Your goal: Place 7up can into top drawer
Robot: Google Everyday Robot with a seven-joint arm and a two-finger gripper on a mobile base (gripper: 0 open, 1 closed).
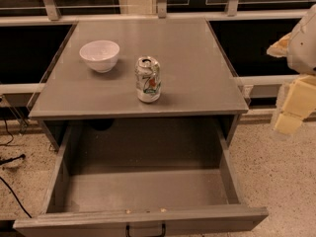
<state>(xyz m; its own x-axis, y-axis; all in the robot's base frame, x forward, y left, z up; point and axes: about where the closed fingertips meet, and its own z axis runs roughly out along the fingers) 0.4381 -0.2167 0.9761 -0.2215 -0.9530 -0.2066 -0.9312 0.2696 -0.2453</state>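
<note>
The 7up can (148, 79) stands upright on the grey cabinet top (197, 78), near its front edge and a little left of centre. It is silver-white and dented, with green and red-orange marks. Below it the top drawer (143, 191) is pulled fully open, and nothing shows inside it. Its front panel with a dark handle (145, 229) is at the bottom of the view. My gripper (292, 110) hangs at the right edge of the view, off the cabinet's right side and well apart from the can.
A white bowl (99, 55) sits on the cabinet top, behind and left of the can. Speckled floor (281, 181) lies to the right of the drawer. Dark cables (10, 157) run on the floor at the left. A railing and dark windows are behind the cabinet.
</note>
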